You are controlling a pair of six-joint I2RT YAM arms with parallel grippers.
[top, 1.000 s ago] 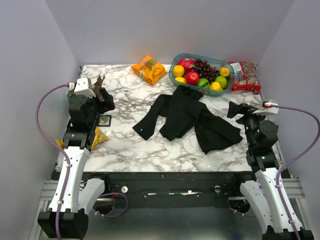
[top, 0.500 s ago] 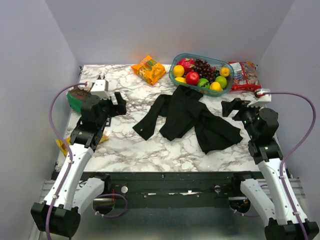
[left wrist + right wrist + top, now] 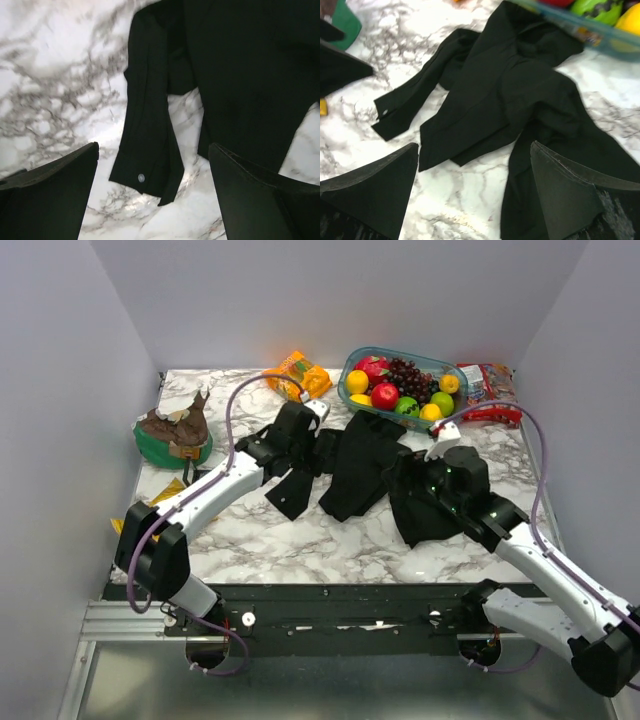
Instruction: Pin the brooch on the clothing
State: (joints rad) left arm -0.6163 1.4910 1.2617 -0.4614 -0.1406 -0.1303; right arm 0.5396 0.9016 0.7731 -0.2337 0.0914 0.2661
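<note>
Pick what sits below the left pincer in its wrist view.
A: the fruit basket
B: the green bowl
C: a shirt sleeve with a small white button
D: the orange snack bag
C: in the left wrist view the open left pincer is over a sleeve of the black shirt, with the white cuff button in plain sight.

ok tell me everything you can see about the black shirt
The black shirt lies rumpled and partly spread on the marble table. Its cloth looks soft and matte. In the top view one long sleeve stretches out to the left, with a small white button at its cuff. Its top end reaches the fruit basket. The left gripper and right gripper are open above it, neither gripping it.
</note>
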